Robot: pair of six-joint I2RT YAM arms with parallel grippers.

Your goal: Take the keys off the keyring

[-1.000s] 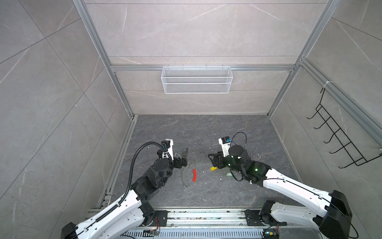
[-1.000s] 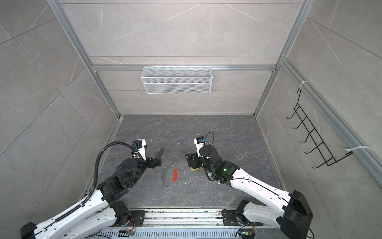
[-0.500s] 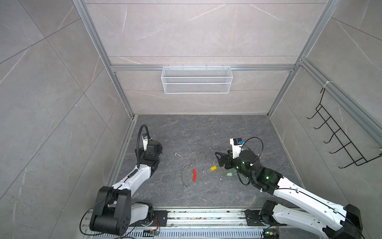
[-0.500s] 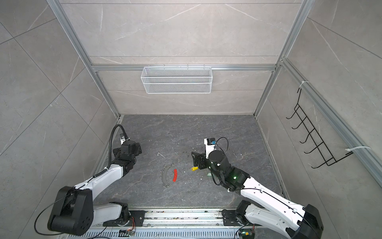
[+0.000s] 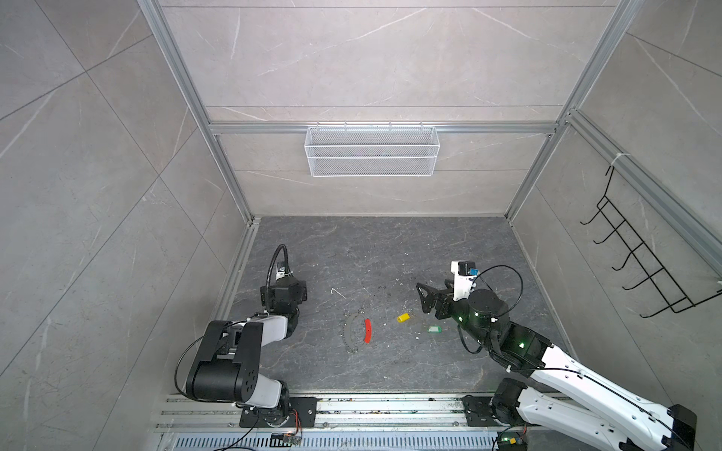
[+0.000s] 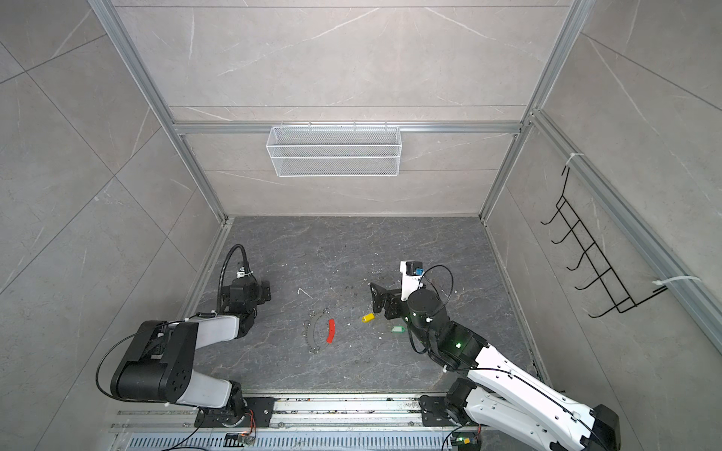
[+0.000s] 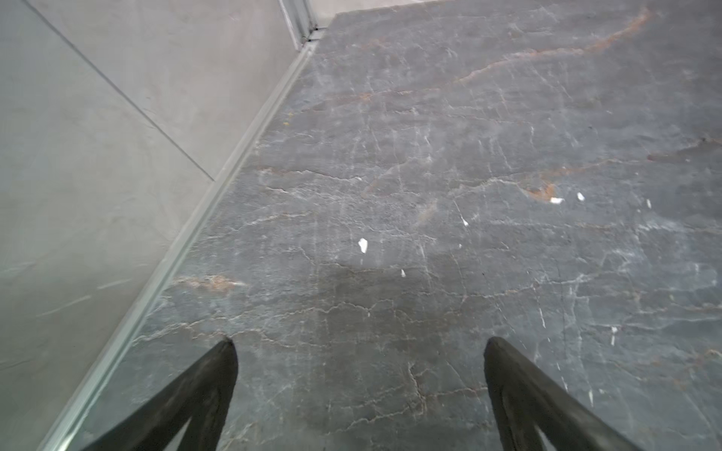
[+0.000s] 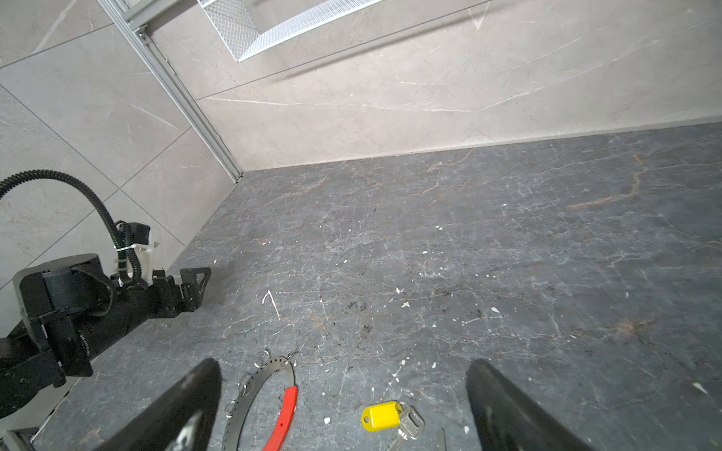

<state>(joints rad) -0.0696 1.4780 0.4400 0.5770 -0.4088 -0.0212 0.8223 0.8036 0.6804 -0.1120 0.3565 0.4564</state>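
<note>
In both top views the keyring (image 5: pixel 346 332) lies flat on the tabletop (image 5: pixel 351 254). The yellow key (image 5: pixel 403 318) and the green key (image 5: pixel 433 330) lie free, apart from it, near the right claw (image 5: pixel 426 298).

In the left wrist view the left claw (image 7: pixel 359 343) stands wide apart over bare tabletop, with nothing in it.

In the right wrist view the right claw is also wide apart and empty, and the yellow key lies just beside the keyring. The keys look light, stiff and flat. I judge the thicker plastic head the best place to take hold, because the thin metal blade may slip.
</note>
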